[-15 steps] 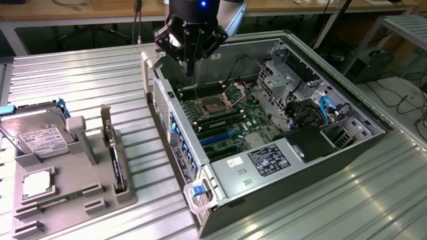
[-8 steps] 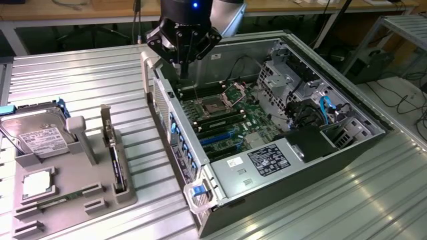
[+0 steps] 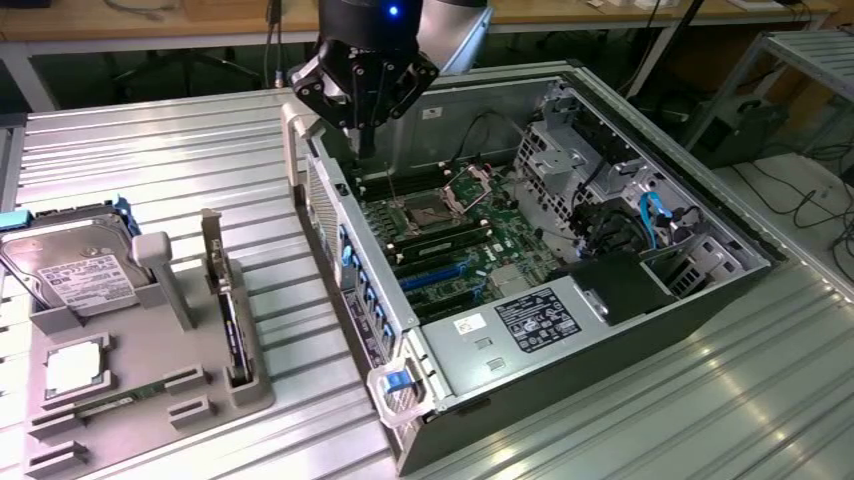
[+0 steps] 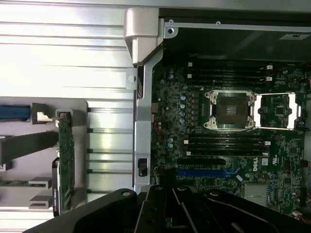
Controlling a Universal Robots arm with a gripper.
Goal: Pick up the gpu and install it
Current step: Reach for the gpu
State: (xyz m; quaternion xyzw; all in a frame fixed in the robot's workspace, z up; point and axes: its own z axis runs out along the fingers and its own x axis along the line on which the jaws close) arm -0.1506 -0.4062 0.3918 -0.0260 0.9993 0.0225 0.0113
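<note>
End effector (image 3: 358, 132) over the open steel case (image 3: 467, 100), gpu (image 3: 230, 315) unpicked.
Black fingers pressed together, empty; the thin flat card stands on edge in a grey moulded rack (image 3: 147, 400) on the ribbed metal worktop (image 3: 160, 150).

The gripper (image 3: 356, 140) is mostly matte black, a faceted body of angular plates and linkage bars that narrows from a broad top to slim fingers (image 3: 355, 128). Above it is a round black wrist housing (image 3: 360, 25) with a small glowing blue light (image 3: 391, 12). Beside that is a smooth silver-grey arm segment (image 3: 461, 35). In the wrist view the black linkage bars (image 4: 194, 213) have bevelled edges with a dull sheen and carry round pivot pins (image 4: 126, 193).
</note>
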